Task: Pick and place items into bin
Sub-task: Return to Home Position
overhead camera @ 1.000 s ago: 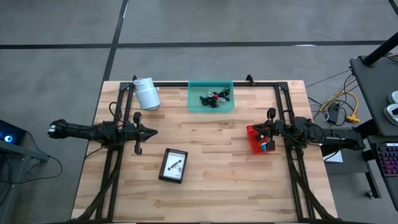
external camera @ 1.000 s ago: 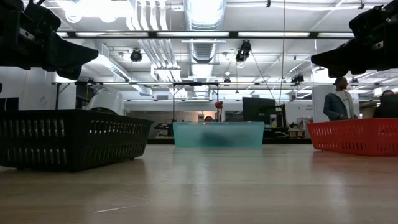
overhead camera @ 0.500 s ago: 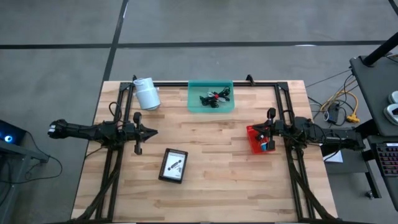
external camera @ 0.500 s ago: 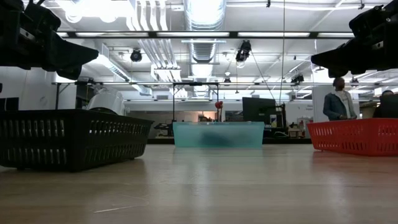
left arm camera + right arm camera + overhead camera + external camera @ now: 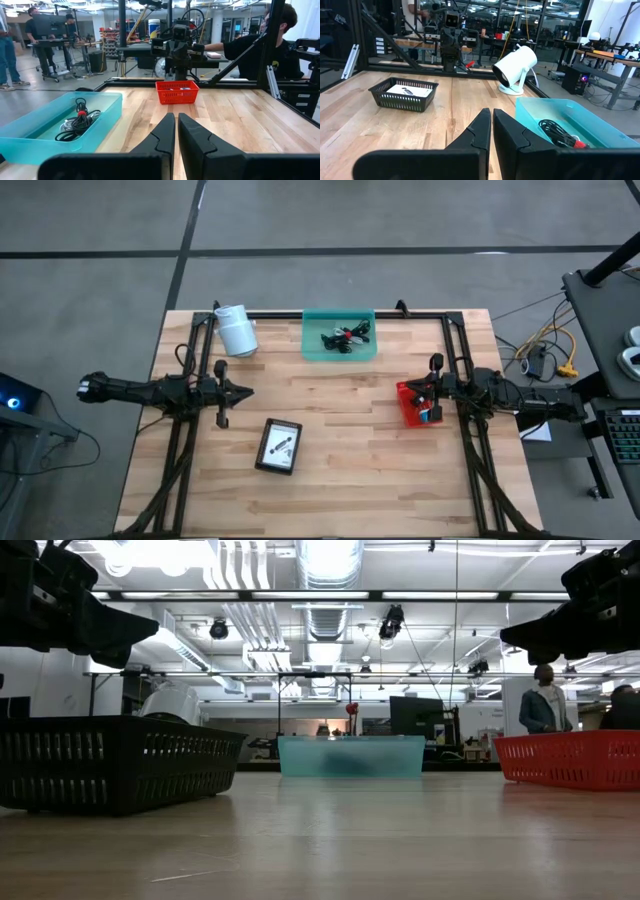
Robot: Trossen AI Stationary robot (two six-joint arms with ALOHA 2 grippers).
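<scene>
The teal bin (image 5: 339, 337) stands near the table's far edge with a tangle of black and red-black cables (image 5: 345, 337) lying in it; the cables also show in the left wrist view (image 5: 77, 122). A red basket (image 5: 417, 405) toward the right holds a tiny blue piece (image 5: 423, 417). A black basket (image 5: 279, 445) toward the near side holds a white card with dark bits on it. My left gripper (image 5: 248, 391) hovers shut left of centre, pointing right. My right gripper (image 5: 404, 388) hovers shut above the red basket, pointing left. Neither touches anything.
A white cylindrical lamp-like device stands at the far left, beside the teal bin. A black frame rail (image 5: 420, 314) runs along the far edge and down both sides. Bare wood (image 5: 340, 470) lies between the baskets. People stand in the room behind (image 5: 545, 700).
</scene>
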